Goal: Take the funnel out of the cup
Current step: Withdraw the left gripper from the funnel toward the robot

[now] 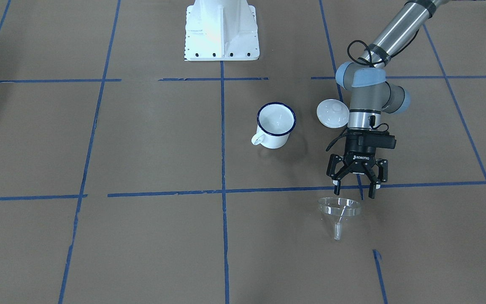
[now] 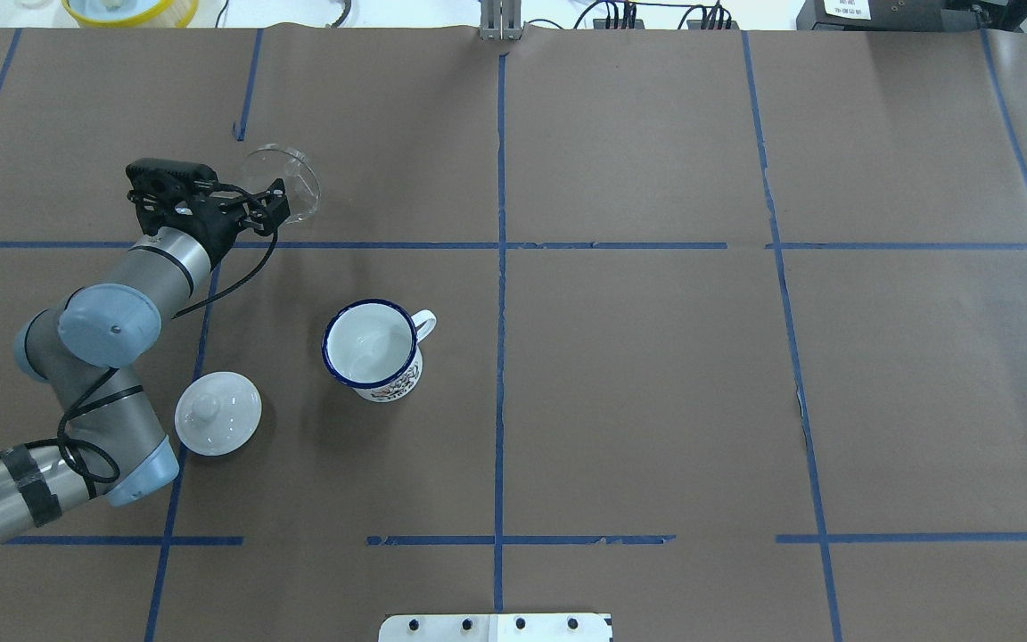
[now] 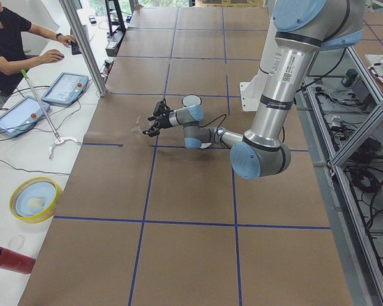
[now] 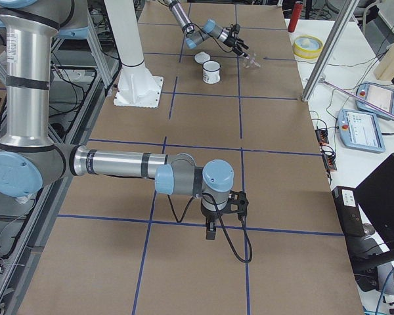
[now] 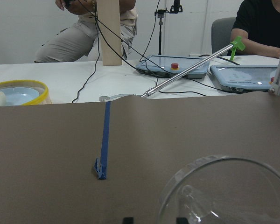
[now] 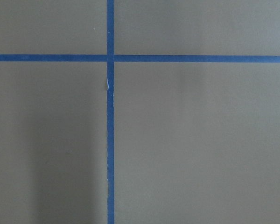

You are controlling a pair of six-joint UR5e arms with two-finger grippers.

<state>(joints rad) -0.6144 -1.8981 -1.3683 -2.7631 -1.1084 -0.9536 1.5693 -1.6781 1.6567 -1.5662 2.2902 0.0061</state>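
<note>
The clear funnel (image 1: 339, 210) lies on the brown table, apart from the cup, with its spout pointing away from the robot. It also fills the lower right of the left wrist view as the funnel (image 5: 224, 191). My left gripper (image 1: 356, 191) hovers just behind the funnel's rim, open, with nothing between its fingers. The white cup (image 1: 276, 125) with a dark blue rim stands upright with nothing in it, some way to the side. My right gripper (image 4: 210, 226) hangs low over bare table far from these things; it is open.
A white knobbed lid (image 1: 332, 113) lies beside my left forearm, between it and the cup. The robot base (image 1: 222, 29) stands at the table's near edge. Beyond the far edge are a yellow bowl (image 5: 16, 93), tablets and seated people.
</note>
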